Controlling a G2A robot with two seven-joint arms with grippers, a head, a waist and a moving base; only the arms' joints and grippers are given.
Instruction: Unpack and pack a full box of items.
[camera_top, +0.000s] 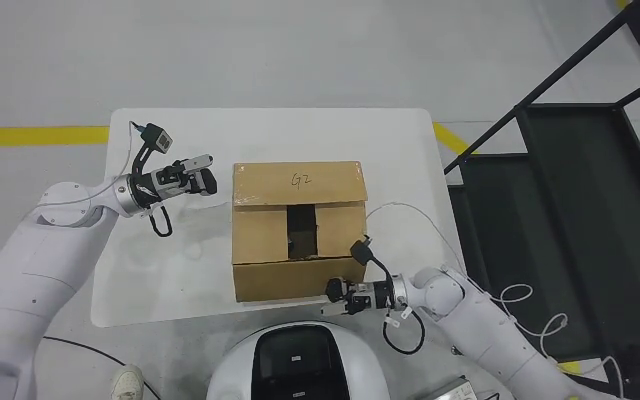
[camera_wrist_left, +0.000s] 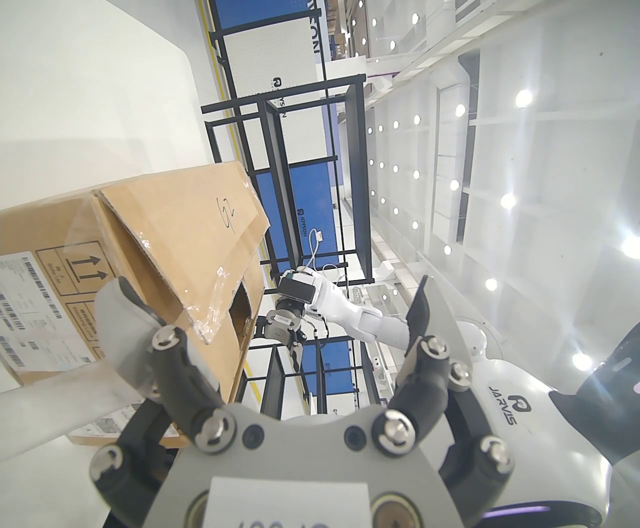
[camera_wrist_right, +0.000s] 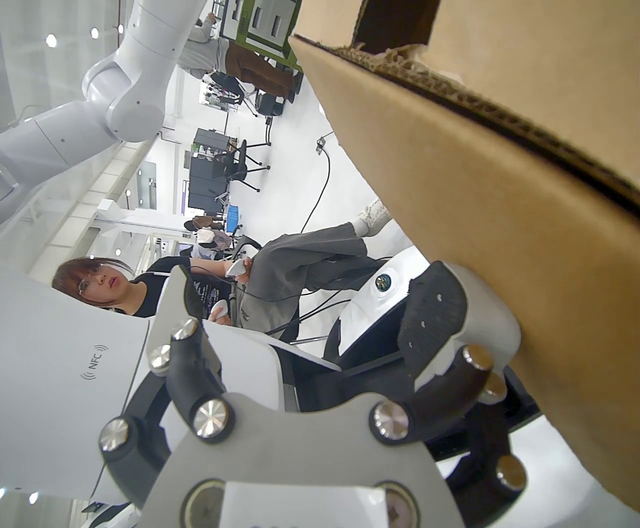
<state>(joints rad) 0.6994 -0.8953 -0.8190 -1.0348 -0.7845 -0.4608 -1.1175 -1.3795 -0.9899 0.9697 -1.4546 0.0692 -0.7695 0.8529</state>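
Note:
A brown cardboard box (camera_top: 298, 230) stands in the middle of the white table (camera_top: 170, 130). Its top flaps are partly folded in, leaving a dark gap (camera_top: 300, 232) in the middle, and what lies inside is hidden. My left gripper (camera_top: 207, 181) hangs open just off the box's far left corner. In the left wrist view the gripper (camera_wrist_left: 275, 320) has one finger (camera_wrist_left: 125, 320) close to the labelled side of the box (camera_wrist_left: 165, 250). My right gripper (camera_top: 334, 292) is open at the box's near wall. In the right wrist view, one finger (camera_wrist_right: 445, 310) of the gripper (camera_wrist_right: 310, 300) rests against the cardboard (camera_wrist_right: 500, 175).
A black metal stair frame (camera_top: 560, 170) stands beside the table on the right. Loose white cables (camera_top: 430, 225) trail from the right arm. Yellow floor tape (camera_top: 50, 135) runs behind the table. Bare tabletop lies on the far side and to the left of the box.

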